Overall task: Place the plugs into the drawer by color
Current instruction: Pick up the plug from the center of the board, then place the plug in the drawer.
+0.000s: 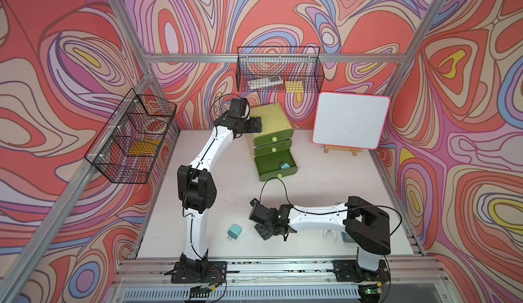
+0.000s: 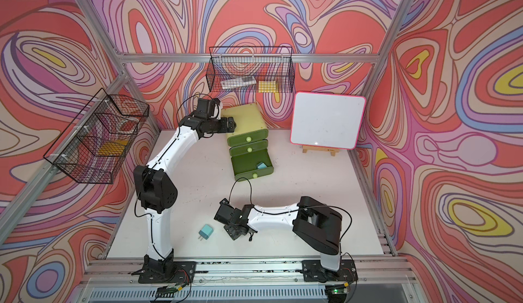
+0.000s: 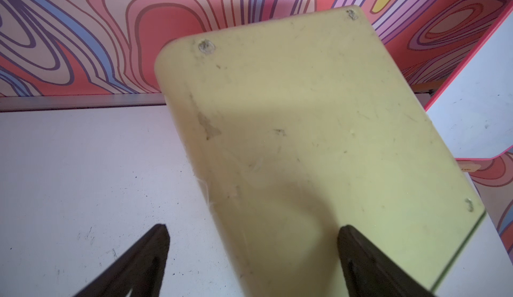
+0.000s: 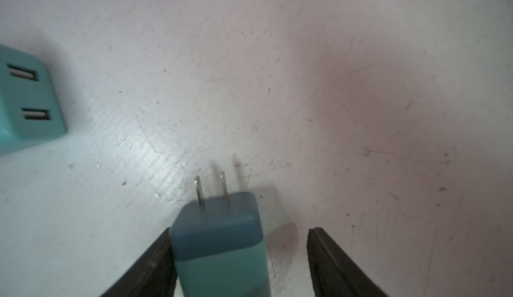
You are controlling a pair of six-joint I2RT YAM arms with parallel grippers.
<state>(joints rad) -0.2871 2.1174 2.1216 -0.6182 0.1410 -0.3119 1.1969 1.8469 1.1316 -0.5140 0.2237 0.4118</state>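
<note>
teal plug [image 4: 219,243] sits between the right pincer's [image 4: 240,230] spread jaws, touching one, ungripped; a second teal plug [image 1: 234,230] lies nearby on the desk [image 1: 311,202]; the bottom drawer [image 1: 267,163] stands open, teal already inside; next move, i judge: clench, lift, carry there; left pincer [image 3: 253,226] hangs released over the chest [image 3: 305,115].

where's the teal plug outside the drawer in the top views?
In both top views the teal plug lies on the table near the front, between the left arm and the right gripper.
</note>
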